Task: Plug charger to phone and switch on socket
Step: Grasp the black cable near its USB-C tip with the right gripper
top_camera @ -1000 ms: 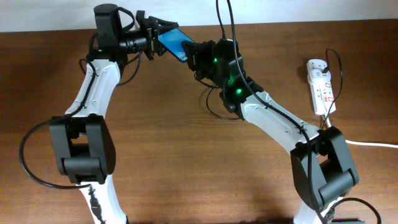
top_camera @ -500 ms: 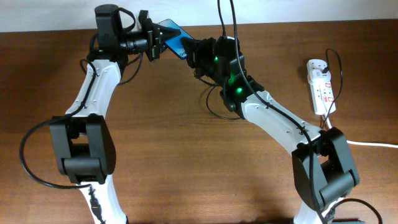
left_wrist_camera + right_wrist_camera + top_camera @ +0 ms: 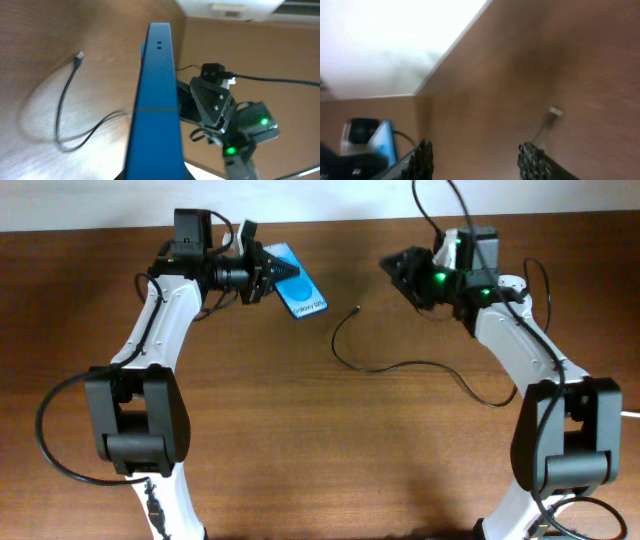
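My left gripper [image 3: 268,274] is shut on the phone [image 3: 300,295], a blue-screened handset held near the table's back edge. In the left wrist view the phone [image 3: 155,100] stands edge-on between the jaws. The charger [image 3: 347,352] lies loose on the wood, a thin black cable whose plug tip [image 3: 358,308] points to the back right, with a gap between it and the phone. The same tip [image 3: 79,57] shows in the left wrist view. My right gripper [image 3: 396,268] hovers open and empty to the right of the tip, its fingers [image 3: 423,160] spread wide. The socket is hidden behind the right arm.
The right arm [image 3: 520,340] crosses the table's right side, with black robot cables rising above it. The charger's cable [image 3: 480,395] trails right toward that arm's base. A pale wall [image 3: 320,200] runs behind the table's back edge.
My right gripper has opened, let go of the charger and swung away to the right; the cable now lies on the table. The left gripper closed fully on the phone and shifted slightly right.
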